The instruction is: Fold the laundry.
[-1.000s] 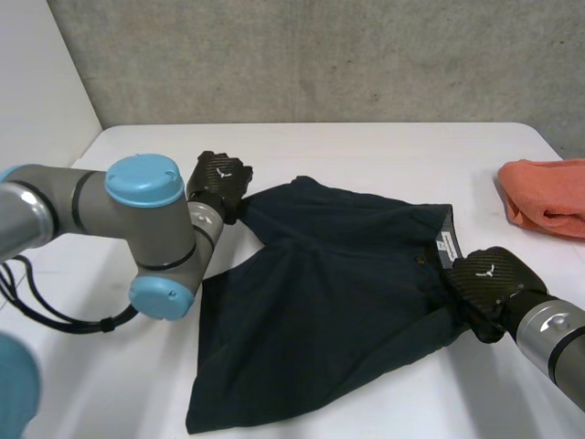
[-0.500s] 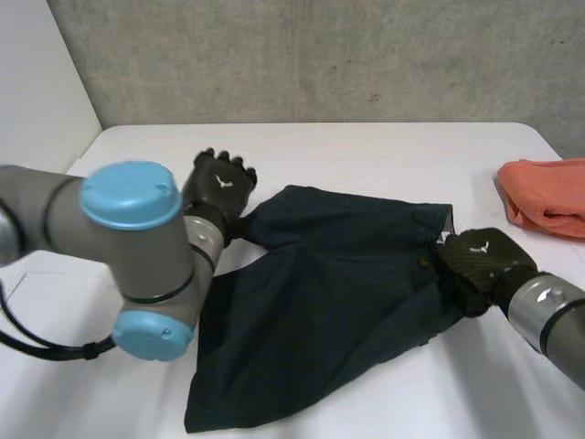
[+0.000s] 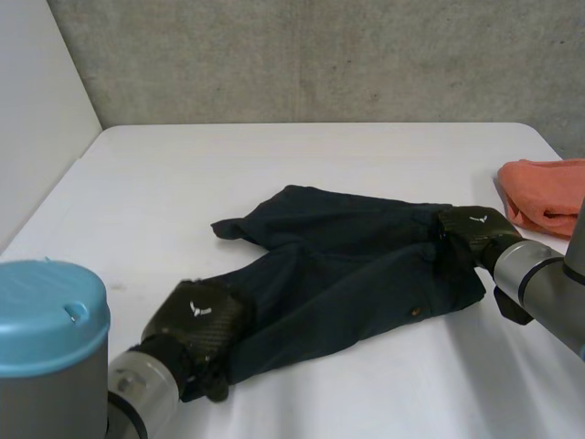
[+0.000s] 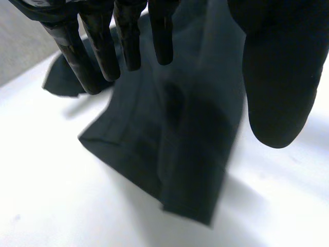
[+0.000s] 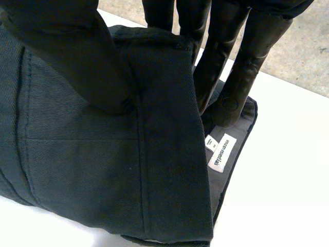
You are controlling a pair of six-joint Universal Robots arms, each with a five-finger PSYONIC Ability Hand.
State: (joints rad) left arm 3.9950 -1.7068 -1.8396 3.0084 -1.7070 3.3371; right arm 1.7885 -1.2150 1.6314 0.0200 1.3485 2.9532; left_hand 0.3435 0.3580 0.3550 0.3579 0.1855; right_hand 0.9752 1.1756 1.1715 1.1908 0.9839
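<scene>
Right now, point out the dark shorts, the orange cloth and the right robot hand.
dark shorts point(image 3: 347, 274), head view, middle of the fabric.
orange cloth point(image 3: 547, 194), head view, its upper surface.
right robot hand point(image 3: 473, 229), head view, back of the hand.

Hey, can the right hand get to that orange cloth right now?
Probably not yet: the right hand pinches the waistband of the shorts. The orange cloth lies close beside it, nothing between.
</scene>
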